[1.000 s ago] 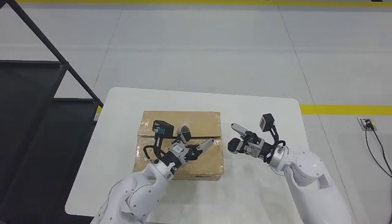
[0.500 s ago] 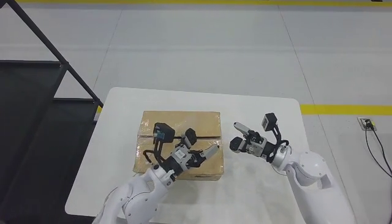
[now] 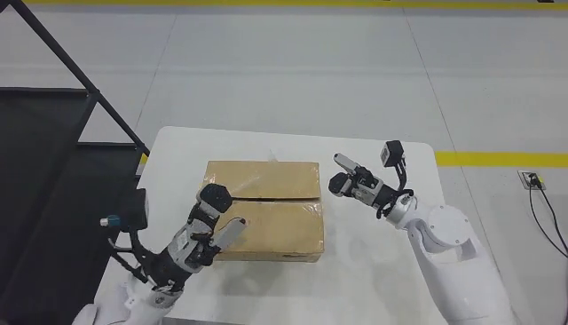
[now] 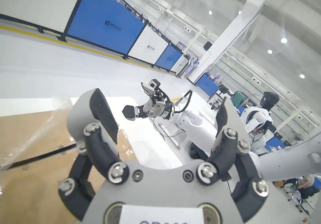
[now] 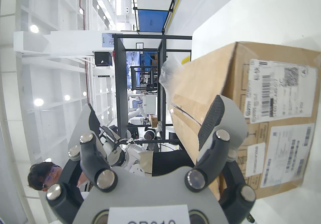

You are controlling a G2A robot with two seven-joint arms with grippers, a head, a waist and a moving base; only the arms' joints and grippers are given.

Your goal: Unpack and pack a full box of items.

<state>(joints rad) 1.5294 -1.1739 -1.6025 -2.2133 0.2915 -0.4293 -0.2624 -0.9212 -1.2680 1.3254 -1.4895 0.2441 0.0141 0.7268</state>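
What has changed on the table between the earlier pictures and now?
The left gripper drew back from over the middle of the box toward its near left corner, open and empty. The right gripper shifted slightly toward the far side, open, beside the box. The box stayed shut and in place.

Probably robotics lab, partition panels, floor line

The left end effector is held out from a bent arm, its two fingers spread wide and aimed across toward the other arm. The right end effector faces back at it, fingers likewise parted, forearm angled inward.
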